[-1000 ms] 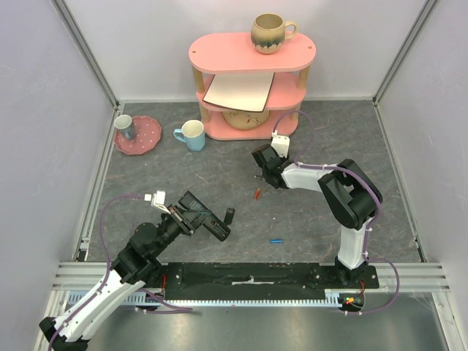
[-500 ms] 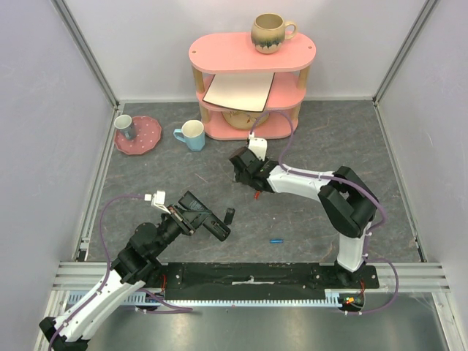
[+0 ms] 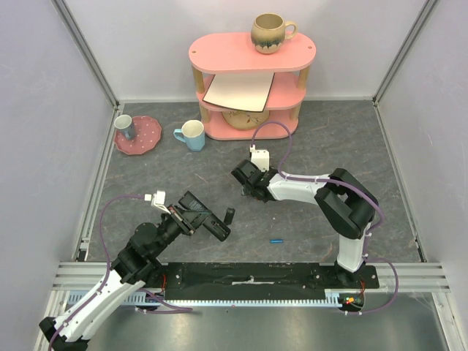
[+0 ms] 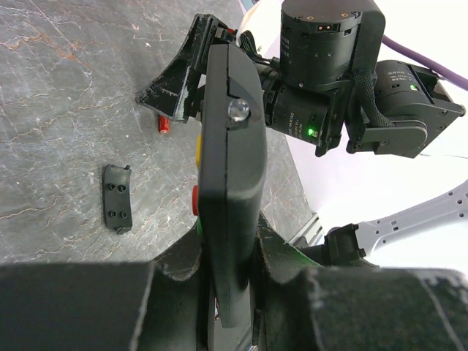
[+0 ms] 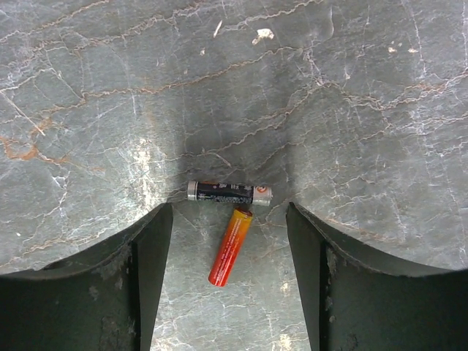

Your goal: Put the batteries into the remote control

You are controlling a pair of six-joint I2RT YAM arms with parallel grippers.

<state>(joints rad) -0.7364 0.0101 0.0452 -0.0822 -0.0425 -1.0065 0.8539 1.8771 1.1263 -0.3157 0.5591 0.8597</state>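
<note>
The left gripper (image 4: 227,292) pinches the smooth black slab of the remote control (image 4: 230,168) edge-up, while the right gripper (image 3: 247,184) hangs spread over the glossy red-orange battery (image 5: 228,248) on the veined grey table (image 5: 88,88), its tip touching what seems a second, dark cell (image 5: 228,192).

This is a robotics lab test cell. Plain white walls (image 3: 44,110) in aluminium framing (image 3: 84,51) box in a grey stone-patterned counter (image 3: 329,139). A cabled left arm (image 3: 110,292) and right arm (image 3: 351,212) are bolted to a black plate (image 3: 248,276) at its near edge. Household crockery sits at the far side on and beside a pink shelf (image 3: 252,55).
</note>
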